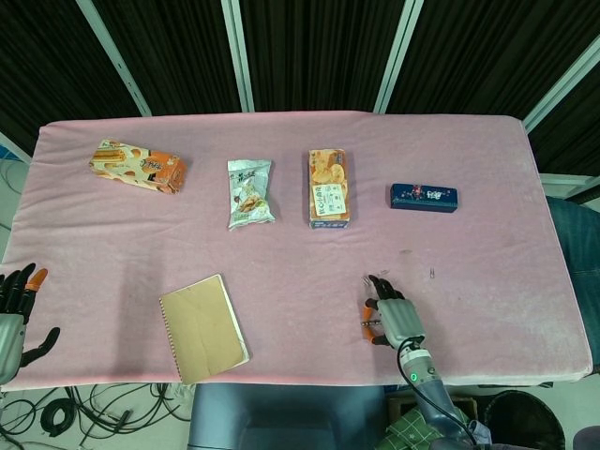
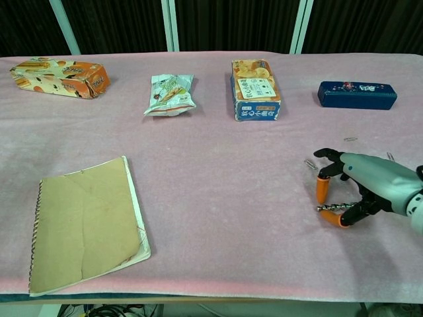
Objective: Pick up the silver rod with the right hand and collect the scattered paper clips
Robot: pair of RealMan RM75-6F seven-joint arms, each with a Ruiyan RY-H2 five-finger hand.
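Near front edge, seemingly rod-holding right robot hand (image 2: 357, 188)

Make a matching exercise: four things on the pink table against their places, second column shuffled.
1. notebook
2. navy case
3. silver rod
4. orange snack box

a. far left corner
b. far right
c. near front edge, left of centre
d. under the right robot hand

Pairs: 1-c, 2-b, 3-d, 4-a
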